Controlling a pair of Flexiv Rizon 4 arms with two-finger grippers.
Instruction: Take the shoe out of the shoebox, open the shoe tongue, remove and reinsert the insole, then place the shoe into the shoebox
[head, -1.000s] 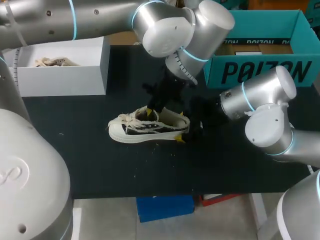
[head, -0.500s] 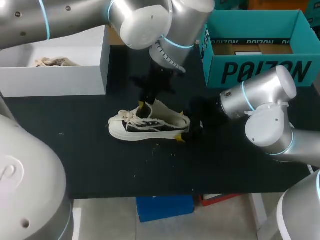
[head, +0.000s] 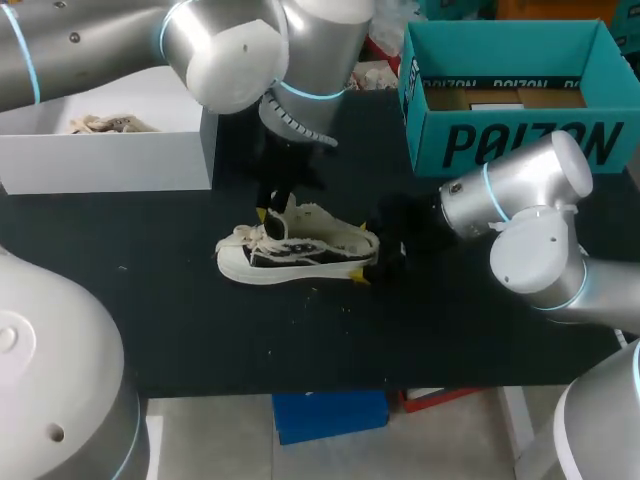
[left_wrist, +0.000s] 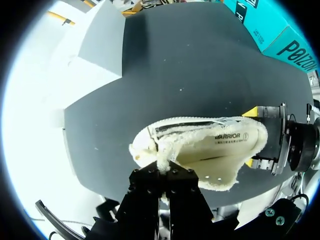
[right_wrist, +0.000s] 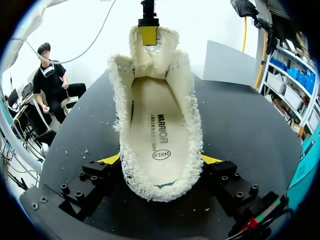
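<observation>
Shoe (head: 298, 250) stands on its sole on the black bench (head: 450, 330), out of the teal shoebox (head: 510, 100) and well apart from it. The right tool (right_wrist: 161, 160) clamps its heel from both sides, most likely to anchor it against the pull at the other end. The left tool (left_wrist: 162, 172) appears narrowed on the tongue (right_wrist: 150, 57), though its tips are partly hidden, holding it up toward the toe so that the opening gapes and the insole (right_wrist: 160, 130) lies exposed for removal.
</observation>
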